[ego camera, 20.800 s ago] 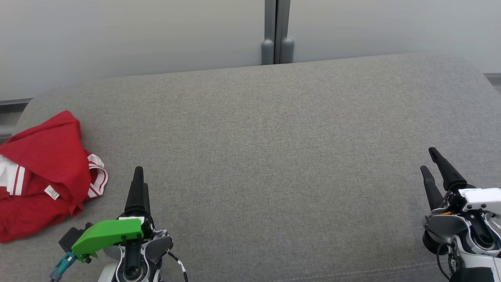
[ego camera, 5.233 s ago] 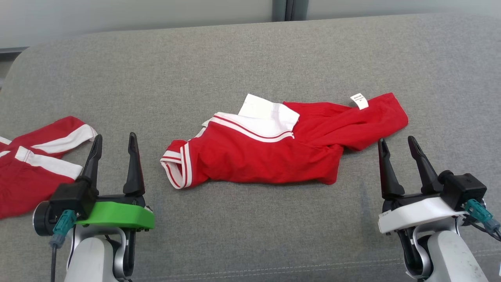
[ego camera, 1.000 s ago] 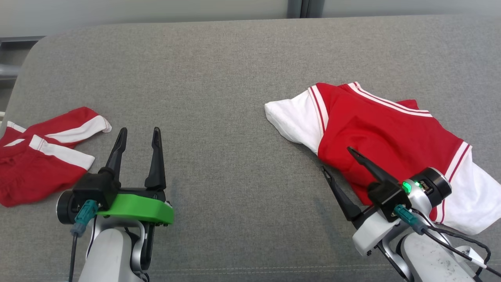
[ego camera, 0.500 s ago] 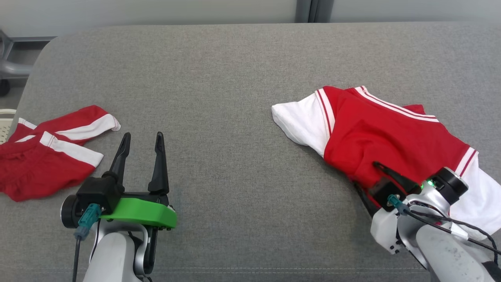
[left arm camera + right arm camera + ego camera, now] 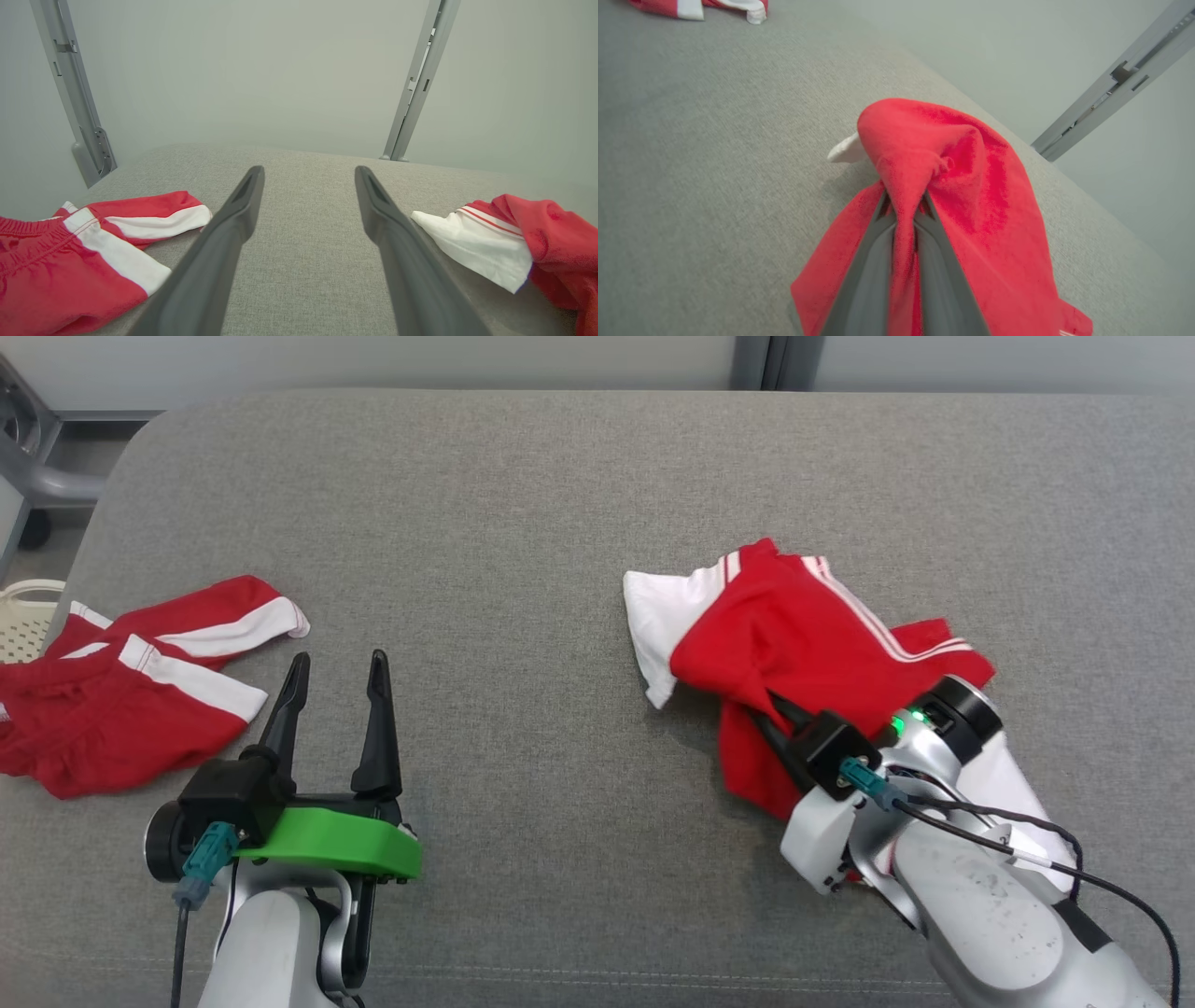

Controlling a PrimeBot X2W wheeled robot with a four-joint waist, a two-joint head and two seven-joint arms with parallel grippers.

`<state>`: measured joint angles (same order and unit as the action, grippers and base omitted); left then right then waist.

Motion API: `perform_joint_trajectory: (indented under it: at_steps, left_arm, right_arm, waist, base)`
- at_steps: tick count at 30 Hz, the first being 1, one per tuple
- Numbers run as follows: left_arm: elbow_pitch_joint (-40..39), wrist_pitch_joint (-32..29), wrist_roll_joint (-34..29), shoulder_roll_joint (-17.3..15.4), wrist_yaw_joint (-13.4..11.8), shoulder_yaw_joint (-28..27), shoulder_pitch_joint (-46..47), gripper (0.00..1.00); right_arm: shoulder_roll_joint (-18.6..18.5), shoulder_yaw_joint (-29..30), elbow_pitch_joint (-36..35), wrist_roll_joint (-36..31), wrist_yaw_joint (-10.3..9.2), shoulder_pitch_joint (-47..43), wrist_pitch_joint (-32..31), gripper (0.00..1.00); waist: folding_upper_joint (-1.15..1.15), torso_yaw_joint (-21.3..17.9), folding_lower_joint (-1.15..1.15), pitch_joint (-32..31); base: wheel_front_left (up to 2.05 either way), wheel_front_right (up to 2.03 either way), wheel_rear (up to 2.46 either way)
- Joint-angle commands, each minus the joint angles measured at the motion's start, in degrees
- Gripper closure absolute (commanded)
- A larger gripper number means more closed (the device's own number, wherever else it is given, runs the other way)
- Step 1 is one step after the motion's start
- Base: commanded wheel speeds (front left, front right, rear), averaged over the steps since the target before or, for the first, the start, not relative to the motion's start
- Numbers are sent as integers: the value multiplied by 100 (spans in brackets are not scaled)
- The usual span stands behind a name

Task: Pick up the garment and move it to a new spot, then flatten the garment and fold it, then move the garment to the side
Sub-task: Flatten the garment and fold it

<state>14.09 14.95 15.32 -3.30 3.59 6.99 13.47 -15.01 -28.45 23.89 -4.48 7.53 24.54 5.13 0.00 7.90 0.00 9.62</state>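
Garment (image 5: 803,644) pinched between right jaws, apart from left jaws

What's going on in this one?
The robot is working on a red and white garment on a grey cushioned surface. Its right gripper is shut on a fold of the red fabric, which bunches into a peak above the grip. The left gripper is open and holds nothing, between the two garments. A second red and white garment lies crumpled at the far left.
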Motion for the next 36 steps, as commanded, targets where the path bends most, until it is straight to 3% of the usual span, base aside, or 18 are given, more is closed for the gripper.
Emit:
perform_joint_trajectory:
  at_steps: [1,6,12,17,23,30,31,32,33,36]
  left_arm:
    - [-8,13,20,-8,-15,-28,-79,0]
    - [-11,13,13,1,-11,-13,-35,0]
    - [-22,13,33,13,4,23,-40,0]
    - [-21,13,30,19,4,51,-53,0]
    - [-1,13,12,23,20,93,54,0]
    - [42,13,13,26,45,159,92,0]
    - [47,13,9,28,47,171,97,0]
    - [47,13,9,28,47,171,97,0]
    - [57,13,-1,28,52,185,104,0]
    - [54,13,-33,29,67,239,139,0]
  right_arm:
    - [56,-150,-168,158,-9,126,81,100]
    - [205,-352,-802,843,-9,314,208,100]
    - [447,712,-1105,2056,-8,-77,293,100]
    - [627,1660,-861,3283,-7,-473,195,100]
    - [516,2414,-280,4207,-4,-744,285,100]
    - [527,2471,400,4738,-4,-935,398,98]
    - [506,2429,451,4777,-4,-932,419,10]
    - [506,2429,451,4777,-4,-932,419,10]
    - [506,2418,476,4863,-4,-914,501,0]
    - [467,2369,510,4899,-4,-868,697,0]
  waist:
    - [0,-10,0,9]
    - [0,-32,0,29]
    - [0,-20,0,44]
    - [0,-52,0,89]
    - [0,-95,0,140]
    - [0,-150,0,157]
    - [0,-162,0,158]
    - [0,-162,0,158]
    - [0,-171,0,156]
    - [0,-189,0,161]
  base:
    - [0,0,0]
    - [0,0,0]
    - [0,0,0]
    - [0,0,0]
    - [0,0,0]
    - [0,0,0]
    - [0,0,0]
    - [0,0,0]
    - [0,0,0]
    - [0,0,0]
